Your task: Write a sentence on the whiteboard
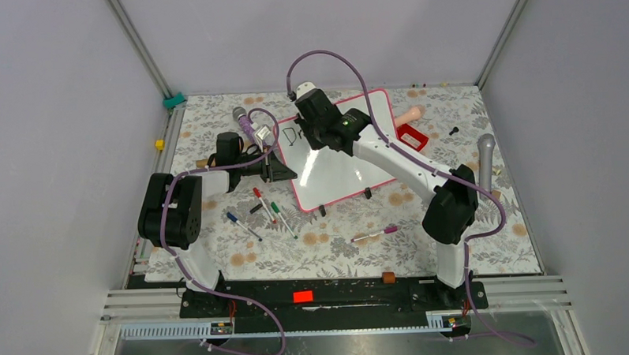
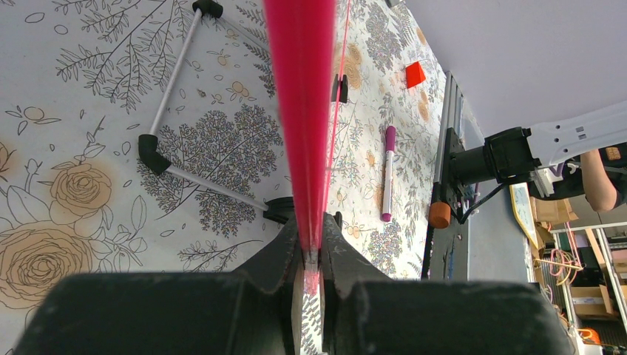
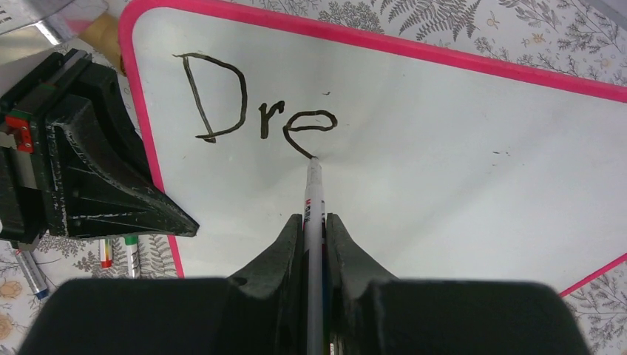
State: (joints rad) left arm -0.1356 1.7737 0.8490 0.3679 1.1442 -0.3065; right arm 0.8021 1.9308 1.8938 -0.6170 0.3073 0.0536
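Observation:
The whiteboard [image 1: 342, 165], white with a pink frame, lies tilted at the middle back of the table. Black letters "Dre" [image 3: 251, 111] are written at its upper left, and they also show in the top view [image 1: 292, 135]. My right gripper [image 3: 315, 220] is shut on a white marker [image 3: 314, 192]. The marker's tip touches the board at the tail of the "e". This gripper hovers over the board's upper left [image 1: 314, 138]. My left gripper [image 2: 314, 244] is shut on the board's pink frame [image 2: 303, 111], at the left edge [image 1: 283, 172].
Red and green markers [image 1: 269, 207], a blue marker [image 1: 242, 226] and a purple marker [image 1: 374, 235] lie in front of the board. A red frame-shaped block [image 1: 412, 136], a peach object [image 1: 409, 115] and a grey microphone [image 1: 484, 160] lie to the right. Another microphone [image 1: 242, 121] lies at the back left.

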